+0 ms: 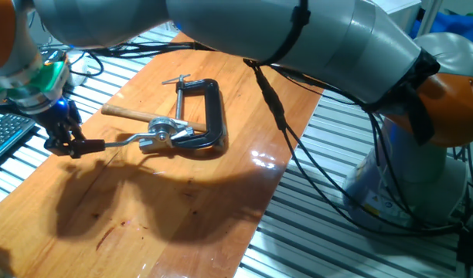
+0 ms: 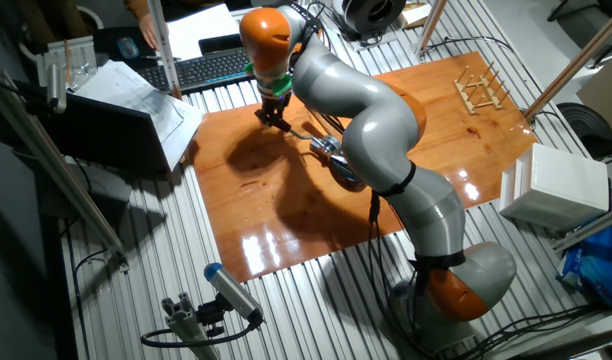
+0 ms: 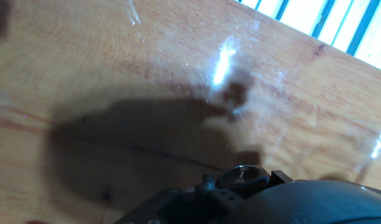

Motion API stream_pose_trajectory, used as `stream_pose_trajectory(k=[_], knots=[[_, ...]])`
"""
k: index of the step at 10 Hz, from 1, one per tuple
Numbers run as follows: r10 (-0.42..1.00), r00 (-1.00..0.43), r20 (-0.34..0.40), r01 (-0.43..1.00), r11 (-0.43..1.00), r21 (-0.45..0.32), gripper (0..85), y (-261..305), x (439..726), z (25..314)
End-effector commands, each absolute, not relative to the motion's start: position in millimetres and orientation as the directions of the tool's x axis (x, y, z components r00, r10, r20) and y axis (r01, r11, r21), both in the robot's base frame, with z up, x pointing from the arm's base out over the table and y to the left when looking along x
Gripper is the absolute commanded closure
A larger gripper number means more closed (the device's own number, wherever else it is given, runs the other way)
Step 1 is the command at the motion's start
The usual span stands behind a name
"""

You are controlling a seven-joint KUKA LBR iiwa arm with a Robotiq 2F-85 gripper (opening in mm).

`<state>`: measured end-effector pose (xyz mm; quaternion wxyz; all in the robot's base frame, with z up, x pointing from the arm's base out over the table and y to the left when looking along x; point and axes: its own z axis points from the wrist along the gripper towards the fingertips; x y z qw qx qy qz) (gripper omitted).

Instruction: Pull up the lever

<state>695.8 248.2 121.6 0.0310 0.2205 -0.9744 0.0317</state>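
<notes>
Claw (image 1: 69,144) is seen clamped on the lever (image 1: 120,141) knob (9 o'clock of the hub); grasp done, upward pull needed next.

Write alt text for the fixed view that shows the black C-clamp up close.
The robot's hand is at the knob end of the silver lever, low over a wooden table. The lever runs to a hub beside a black C-clamp, with a wooden-handled hammer lying behind. The grey arm spans the top of the frame.

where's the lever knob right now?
In one fixed view, the lever runs left from its hub beside the black C-clamp; its knob end is at the gripper, near the table's left edge.
</notes>
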Motion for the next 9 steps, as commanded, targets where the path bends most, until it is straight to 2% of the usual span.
stream_pose_trajectory(k=[1,3,9], knots=[[-0.427,-0.901,0.074,-0.432,0.9,-0.056,85.0,249,694,127],[-0.424,-0.903,0.074,-0.429,0.9,-0.08,85.0,252,688,133],[-0.426,-0.901,0.08,-0.432,0.899,-0.072,85.0,249,676,146]])
